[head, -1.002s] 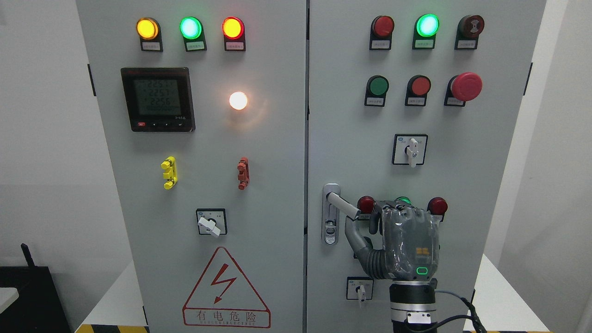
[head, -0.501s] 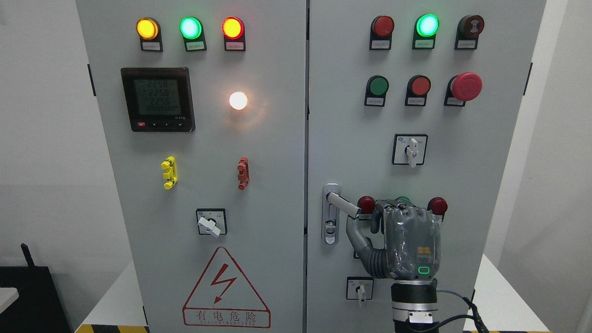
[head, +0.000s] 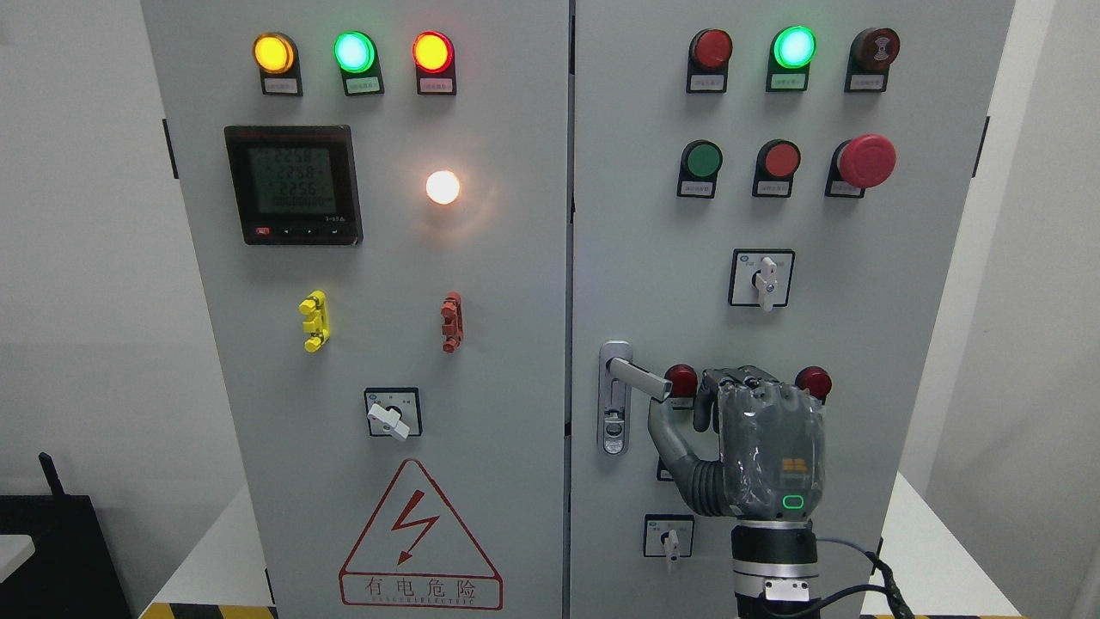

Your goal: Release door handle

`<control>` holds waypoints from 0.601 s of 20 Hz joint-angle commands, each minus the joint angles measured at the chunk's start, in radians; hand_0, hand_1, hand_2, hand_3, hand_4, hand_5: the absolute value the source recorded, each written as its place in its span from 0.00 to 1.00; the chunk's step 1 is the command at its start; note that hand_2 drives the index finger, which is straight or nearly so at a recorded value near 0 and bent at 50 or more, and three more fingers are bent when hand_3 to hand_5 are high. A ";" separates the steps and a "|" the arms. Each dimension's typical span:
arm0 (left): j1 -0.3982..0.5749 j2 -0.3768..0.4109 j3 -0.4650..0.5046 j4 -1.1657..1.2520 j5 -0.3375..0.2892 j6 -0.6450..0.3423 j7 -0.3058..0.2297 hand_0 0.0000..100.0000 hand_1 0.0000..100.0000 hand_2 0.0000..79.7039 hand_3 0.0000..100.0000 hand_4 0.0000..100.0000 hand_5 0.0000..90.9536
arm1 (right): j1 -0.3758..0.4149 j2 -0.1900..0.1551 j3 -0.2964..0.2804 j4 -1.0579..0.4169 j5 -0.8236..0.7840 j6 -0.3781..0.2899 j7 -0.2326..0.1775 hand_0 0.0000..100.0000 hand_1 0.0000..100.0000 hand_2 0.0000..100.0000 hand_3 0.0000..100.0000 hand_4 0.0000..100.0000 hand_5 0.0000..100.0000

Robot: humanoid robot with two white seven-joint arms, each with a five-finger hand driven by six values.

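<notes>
From my console, the nearest thing in the head view was the right hand (head: pixel 760 447), its arm rising from the bottom edge right of the middle, back of the hand toward the camera. Its fingers (head: pixel 743 378) were curled over at the top, and the thumb (head: pixel 663 430) reached up and to the left, its tip just under the free end of the door handle (head: pixel 638 376). I judged that the hand had hold of nothing: the curled fingers sat to the right of the lever's end, and only the thumb was close, though I could not tell whether it touched. The left hand did not show. Beyond the hand, the handle stood on the right door (head: pixel 653 258) of the cabinet, near that door's left edge; its lever ran from the pivot on the lock plate (head: pixel 614 413) out and down to the right, so its long axis pointed at the hand. The handle thus lay up and to the left of the palm. I reckoned that drawing the hand down and to the right, away from the lever's tip, would clear the thumb and finish the release. A red pilot lamp (head: pixel 681 378) sat just behind the lever's end.
</notes>
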 commanded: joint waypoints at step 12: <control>-0.002 0.000 -0.012 0.000 0.000 0.001 0.000 0.12 0.39 0.00 0.00 0.00 0.00 | -0.009 -0.004 0.000 -0.005 0.001 0.000 0.001 0.43 0.56 0.88 1.00 0.93 0.98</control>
